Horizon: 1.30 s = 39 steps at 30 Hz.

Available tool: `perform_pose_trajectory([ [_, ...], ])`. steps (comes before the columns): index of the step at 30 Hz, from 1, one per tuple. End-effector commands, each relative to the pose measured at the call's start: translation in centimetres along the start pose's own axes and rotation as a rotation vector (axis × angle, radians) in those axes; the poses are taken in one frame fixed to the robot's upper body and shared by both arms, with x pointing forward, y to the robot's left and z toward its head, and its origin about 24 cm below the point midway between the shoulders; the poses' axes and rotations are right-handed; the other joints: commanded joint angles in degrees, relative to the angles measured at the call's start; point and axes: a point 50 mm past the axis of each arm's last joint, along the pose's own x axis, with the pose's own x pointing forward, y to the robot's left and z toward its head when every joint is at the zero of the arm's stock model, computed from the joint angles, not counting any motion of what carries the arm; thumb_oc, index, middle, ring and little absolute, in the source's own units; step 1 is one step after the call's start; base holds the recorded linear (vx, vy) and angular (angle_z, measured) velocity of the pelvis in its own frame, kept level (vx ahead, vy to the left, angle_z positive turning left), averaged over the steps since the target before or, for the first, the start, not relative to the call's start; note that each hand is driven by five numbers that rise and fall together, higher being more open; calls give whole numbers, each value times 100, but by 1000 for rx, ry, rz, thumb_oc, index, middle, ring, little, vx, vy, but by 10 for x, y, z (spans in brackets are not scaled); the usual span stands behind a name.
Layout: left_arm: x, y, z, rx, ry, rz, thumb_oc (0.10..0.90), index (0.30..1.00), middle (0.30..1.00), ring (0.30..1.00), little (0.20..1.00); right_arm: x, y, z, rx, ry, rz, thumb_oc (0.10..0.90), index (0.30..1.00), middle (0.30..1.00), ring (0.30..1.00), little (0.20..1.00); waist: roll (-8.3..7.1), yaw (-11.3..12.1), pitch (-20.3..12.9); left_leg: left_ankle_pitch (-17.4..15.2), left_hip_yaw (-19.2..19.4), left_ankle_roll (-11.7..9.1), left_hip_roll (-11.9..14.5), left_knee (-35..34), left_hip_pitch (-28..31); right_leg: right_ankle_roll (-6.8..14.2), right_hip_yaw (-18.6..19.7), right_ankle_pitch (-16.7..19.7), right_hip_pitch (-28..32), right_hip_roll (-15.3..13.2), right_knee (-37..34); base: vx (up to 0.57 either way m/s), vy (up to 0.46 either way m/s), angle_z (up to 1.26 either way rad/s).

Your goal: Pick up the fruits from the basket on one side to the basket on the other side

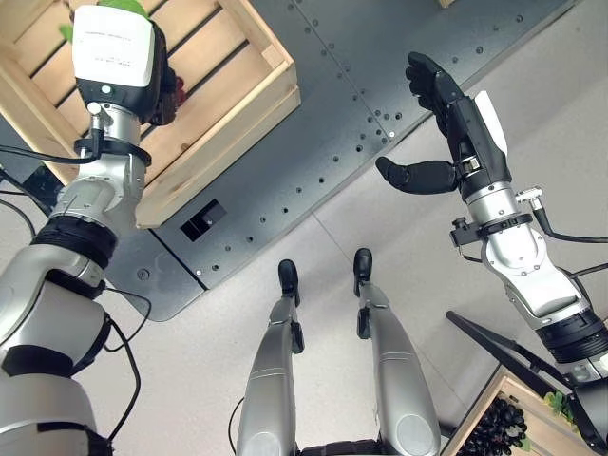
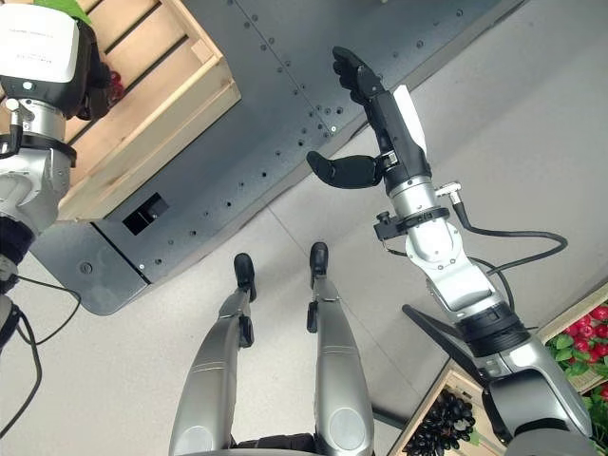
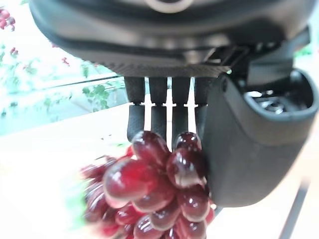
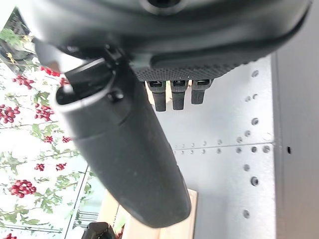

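Supporting surface: dark grey metal table top. The table top has rows of rivets and stands raised above the light grey floor, running from the near left to the far right, with a rounded corner nearest the robot. A wooden slatted crate (image 1: 218, 104) stands on this table top at the far left, one corner pointing toward the centre of the scene. A second wooden crate (image 1: 503, 389) stands at the near right, beyond the table top's edge; a bunch of dark grapes (image 1: 496, 427) lies in it
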Motion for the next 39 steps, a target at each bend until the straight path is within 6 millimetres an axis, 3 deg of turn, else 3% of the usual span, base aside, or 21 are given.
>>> perform_pose_trajectory([
  [1,18,44,-3,-186,22,265,400,300,300,300,300,8,-18,52,27,-301,-94,800,900,900,900,900,-110,116,-74,-850,350,130,-169,453,526,128,34,-388,641,13,-3,10,-38,0],
  [14,-11,24,-3,-737,211,336,400,300,300,300,300,3,-6,41,64,-241,-81,800,900,900,900,900,-6,183,-178,-959,278,145,-219,246,1554,131,27,-533,1627,-73,-127,15,-17,0],
  [30,-50,1,-23,-808,331,294,400,300,300,300,300,-14,15,30,139,-189,45,800,900,900,900,900,212,147,-693,-820,203,91,-259,-668,2625,125,-32,-492,2594,-171,-791,27,-7,-1],
  [37,-56,-4,-30,-784,350,238,400,300,300,300,300,-14,21,30,137,-169,103,800,900,900,900,900,334,126,-912,-788,242,25,-261,-896,2930,106,-65,-506,2934,-193,-1025,71,29,1],
  [38,-57,-6,-32,-771,360,226,467,401,401,401,401,-14,21,29,134,-161,112,800,900,900,900,900,357,111,-923,-791,249,20,-262,-906,2956,95,-60,-525,2952,-195,-1021,61,63,-1],
  [39,-60,-10,-35,-773,391,197,800,900,900,900,900,-14,20,28,132,-148,122,800,900,900,900,900,387,92,-923,-791,257,17,-262,-903,2970,80,-47,-549,2957,-197,-998,46,55,-2],
])
